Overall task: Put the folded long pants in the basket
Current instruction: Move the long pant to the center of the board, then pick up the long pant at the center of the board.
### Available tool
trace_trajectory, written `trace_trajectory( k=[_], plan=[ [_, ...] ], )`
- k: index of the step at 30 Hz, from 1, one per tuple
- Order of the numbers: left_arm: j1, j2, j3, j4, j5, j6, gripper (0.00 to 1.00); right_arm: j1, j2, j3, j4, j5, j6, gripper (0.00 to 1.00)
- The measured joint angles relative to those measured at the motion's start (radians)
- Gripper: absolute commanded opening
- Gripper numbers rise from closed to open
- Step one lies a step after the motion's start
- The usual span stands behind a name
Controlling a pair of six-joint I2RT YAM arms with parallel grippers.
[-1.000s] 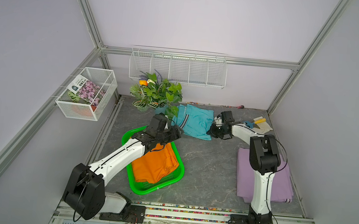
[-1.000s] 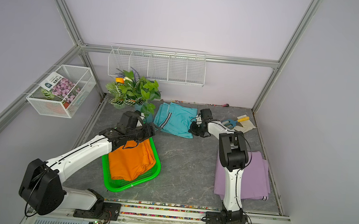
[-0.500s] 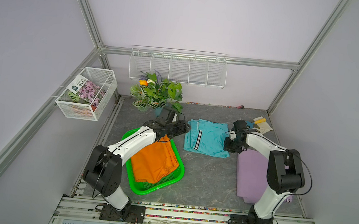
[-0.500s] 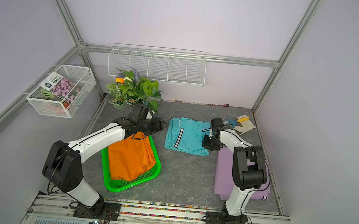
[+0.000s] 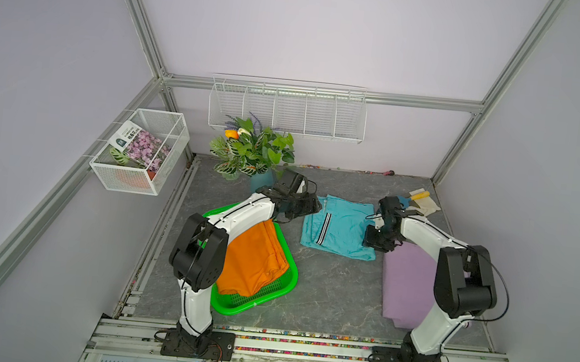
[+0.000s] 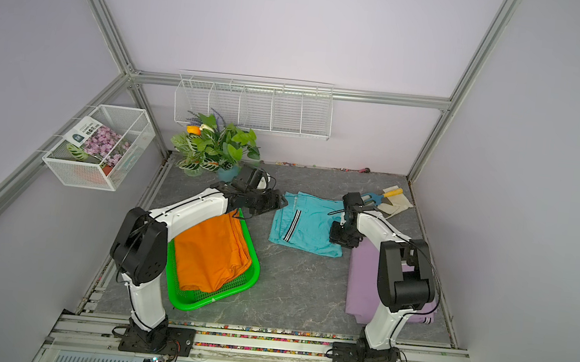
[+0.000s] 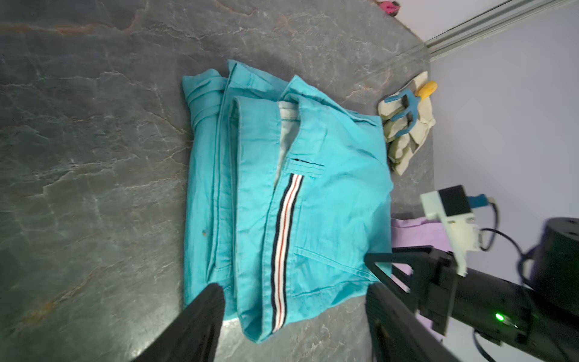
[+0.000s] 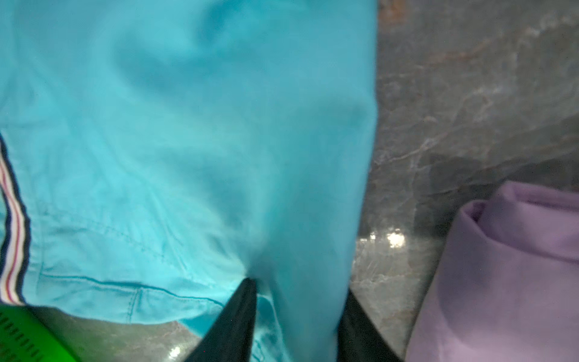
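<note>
Three pants in frame. The orange pants are already in the basket near the table's left edge. The teal pants lie flat mid-table, and the lavender pants lie along the right edge.

Key relation: the teal pants sit between the two grippers.
- Left gripper: jaws wide, empty, at the pants' basket-side edge. In the left wrist view its fingers frame the near edge.
- Right gripper: at the opposite edge, just beside the lavender pants. A fold of teal cloth sits between its fingers. Cannot tell whether it is pinched or loose, as the view is blurred.

The basket lies leftward from the teal pants, so the left arm is the nearer one for the carry. The folded teal piece looks near-square, so its long axis is hard to call. Its stripe runs from the far edge toward the near edge.

Hidden or unclear:
- The left arm covers the basket's far end and part of the orange pants.
- The right arm covers part of the lavender pants.
- The left fingers touch neither the cloth nor the table.
- The gloves in the far right corner are not part of the task.
</note>
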Motion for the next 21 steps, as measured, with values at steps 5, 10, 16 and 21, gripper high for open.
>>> trace_trajectory(
  k=[5,10,16,21],
  plan=[
    [0.001,0.074,0.018,-0.038,-0.025,0.011,0.77,0.000,-0.031,0.025,0.000,0.003,-0.010,0.46],
    [0.001,0.105,0.019,-0.038,-0.038,0.014,0.77,-0.003,-0.036,0.028,0.004,0.003,-0.013,0.47],
    [0.001,0.110,0.011,0.089,0.020,0.010,0.78,-0.006,-0.035,0.028,0.019,-0.007,-0.013,0.47],
    [0.001,0.169,0.026,0.091,0.020,0.029,0.78,-0.006,-0.030,0.028,0.026,-0.007,-0.013,0.47]
  ],
)
